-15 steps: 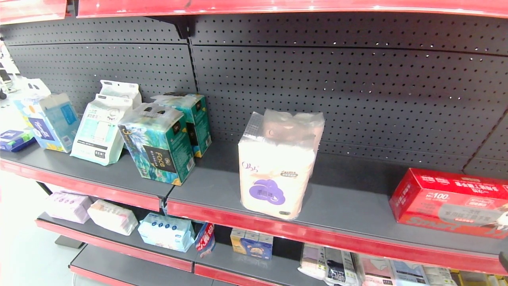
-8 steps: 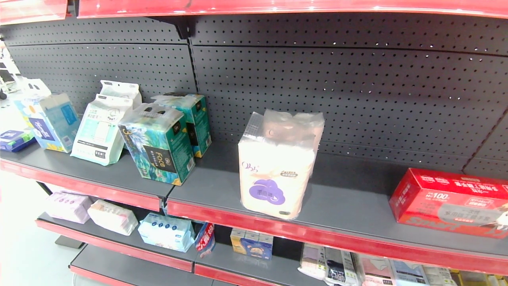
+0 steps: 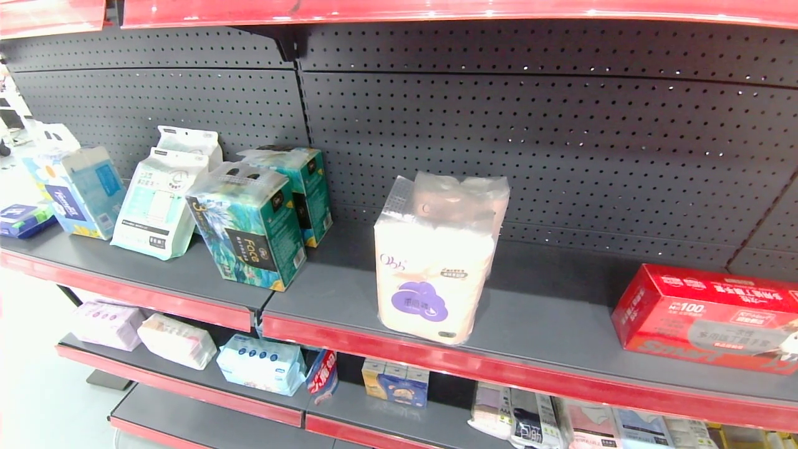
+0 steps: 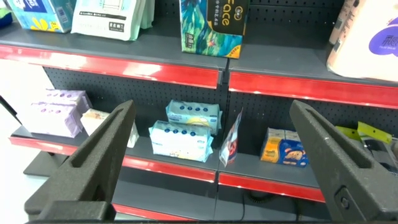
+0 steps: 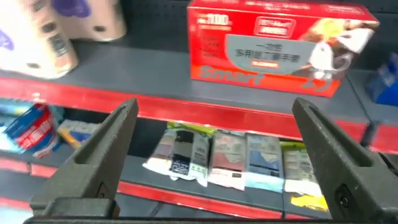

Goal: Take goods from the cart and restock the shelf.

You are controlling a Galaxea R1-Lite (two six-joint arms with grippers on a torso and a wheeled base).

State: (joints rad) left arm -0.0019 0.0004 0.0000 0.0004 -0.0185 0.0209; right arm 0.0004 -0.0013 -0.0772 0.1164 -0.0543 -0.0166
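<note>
- Left gripper (image 4: 211,109): its 2 black foam-faced fingers stand wide apart, holding nothing. Beyond them is the grey metal shelf (image 4: 280,68) with a red front lip, carrying a green printed tissue pack (image 4: 211,25).
- Right gripper (image 5: 214,106): fingers likewise spread and empty, facing a red glossy cardboard box (image 5: 280,46) on that shelf.
- Head view: a white plastic-wrapped toilet-roll pack (image 3: 433,262) stands upright at centre, with the red box at 4 o'clock and the green pack at 9 o'clock.
- Against 1 s ago, the goods are unmoved; a dark shape at the 4 o'clock edge has gone.
</note>
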